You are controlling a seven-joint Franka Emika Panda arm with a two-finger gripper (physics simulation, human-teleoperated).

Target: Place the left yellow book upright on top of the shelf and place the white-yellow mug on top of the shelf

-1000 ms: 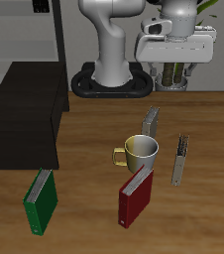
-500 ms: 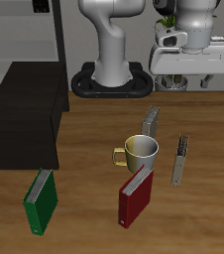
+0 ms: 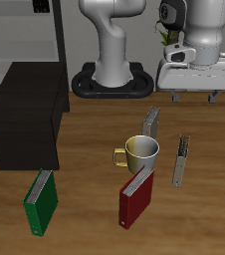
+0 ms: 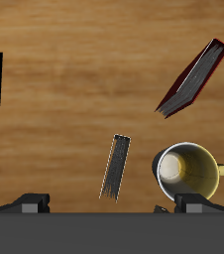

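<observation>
green book [image 3: 41,201] and red book [image 3: 135,196] nearest the table's front edge | white-yellow mug [image 3: 138,153] upright on the wood just behind the red book | left yellow book [image 3: 182,159] on edge beside the mug | shelf [image 3: 23,115] farther back, top bare | gripper [image 3: 192,95] high above the back, fingers spread, holding nothing

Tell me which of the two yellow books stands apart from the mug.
The left yellow book: it stands alone on bare wood, a clear gap from the white-yellow mug. The other yellow book stands just behind the mug, close against it.
</observation>
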